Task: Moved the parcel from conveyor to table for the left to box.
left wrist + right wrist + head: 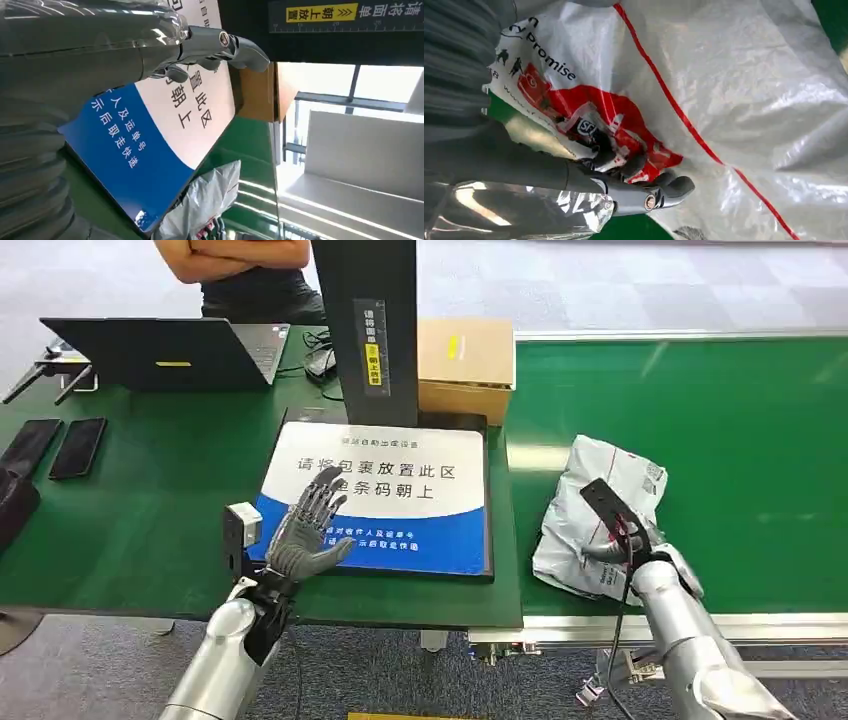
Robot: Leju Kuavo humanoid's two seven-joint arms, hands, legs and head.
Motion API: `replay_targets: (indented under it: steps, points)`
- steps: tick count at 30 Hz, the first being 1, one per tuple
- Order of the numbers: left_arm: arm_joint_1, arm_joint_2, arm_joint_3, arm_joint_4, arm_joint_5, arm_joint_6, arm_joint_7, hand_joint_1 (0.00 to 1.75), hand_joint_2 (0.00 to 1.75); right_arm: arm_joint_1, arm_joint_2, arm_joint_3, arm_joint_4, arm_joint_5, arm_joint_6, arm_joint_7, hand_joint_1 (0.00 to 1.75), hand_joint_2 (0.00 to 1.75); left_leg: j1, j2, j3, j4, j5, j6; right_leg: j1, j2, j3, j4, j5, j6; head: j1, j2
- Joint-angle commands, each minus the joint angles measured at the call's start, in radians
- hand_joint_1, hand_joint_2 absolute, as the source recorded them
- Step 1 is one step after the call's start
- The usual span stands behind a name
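**Right hand on the parcel, lift not yet made**

The grey-white plastic courier parcel with red print point(600, 515) lies crumpled on the green conveyor belt point(740, 420), just right of the green table point(140, 510) and well apart from the blue-and-white placement sign board point(385, 500) that lies flat on it. The right hand point(625, 540) sits on the near edge of the parcel with its fingers open against the plastic. Judging by this, the step in hand is the grasp at the conveyor; the carry to the table has not begun.

The left hand point(305, 530) hovers above the near left corner of the sign board, fingers spread and holding nothing, apparently waiting for its turn.

The next move calls for a firm hold on the slack film, a lift clear of the belt edge and of the raised rim of the board, then a sweep leftward onto the table within the left hand's reach. The bag is limp, so it may sag or slip.

The right wrist view shows what the head view cannot: the dark fingers point(624, 162) open at the red printed patch, thumb beneath. The left wrist view shows the left hand's thumb clear of the board, the parcel beyond the board's corner, and the black post's yellow label point(322, 12). The head view alone gives the layout: a brown cardboard box point(465, 365) behind the board, a laptop point(165, 352), two dark phones point(55, 447), and a person with folded arms point(245, 265) at the far side.
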Motion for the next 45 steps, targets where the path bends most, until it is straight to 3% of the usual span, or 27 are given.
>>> replay_targets:
  steps: [1, 8, 27, 31, 32, 45]
  points:
    - [-0.026, 0.012, 0.000, 0.041, -0.002, -0.005, 0.017, 0.00, 1.75, -0.053, 0.043, 0.062, 0.145, 0.027, 0.045, 0.064, 0.00, 1.75, 0.000, 0.001, 0.001, 0.000, 0.000, -0.001, 0.000, 0.002, 0.000, 0.000, 0.001, -0.001, 0.000, 0.000]
    - [-0.006, 0.002, 0.009, 0.009, -0.003, -0.002, 0.031, 0.00, 1.75, -0.050, 0.063, 0.160, 0.135, 0.145, -0.025, 0.203, 0.00, 1.75, 0.001, 0.001, 0.003, -0.001, 0.000, -0.001, 0.000, 0.003, 0.002, -0.001, 0.001, -0.001, 0.000, 0.000]
    - [-0.023, -0.008, 0.005, 0.035, -0.010, -0.006, 0.042, 0.00, 1.75, -0.034, 0.056, 0.153, 0.142, 0.143, 0.009, 0.228, 0.00, 1.75, 0.001, -0.001, 0.001, 0.000, 0.000, -0.001, 0.000, 0.000, 0.002, -0.001, 0.000, -0.001, 0.000, 0.000]
    - [-0.045, -0.010, -0.004, 0.069, -0.012, -0.012, 0.033, 0.00, 1.75, -0.007, 0.057, 0.082, 0.148, 0.063, 0.097, 0.180, 0.00, 1.75, 0.001, -0.002, 0.002, 0.000, 0.001, -0.001, 0.001, -0.001, 0.003, -0.001, 0.000, -0.001, 0.000, 0.000]
    - [-0.046, -0.010, -0.005, 0.070, -0.012, -0.011, 0.032, 0.00, 1.75, -0.002, 0.055, 0.070, 0.148, 0.049, 0.107, 0.165, 1.69, 1.75, 0.001, -0.004, 0.003, -0.001, 0.001, -0.001, 0.001, -0.002, 0.004, -0.002, 0.000, -0.001, 0.000, 0.000]
    - [-0.045, -0.008, -0.006, 0.063, -0.013, -0.010, 0.034, 0.00, 1.75, 0.005, 0.051, 0.050, 0.146, 0.017, 0.144, 0.132, 1.75, 1.75, 0.001, -0.003, 0.008, -0.003, 0.002, -0.001, 0.001, -0.001, 0.008, -0.004, 0.002, -0.002, 0.000, 0.000]
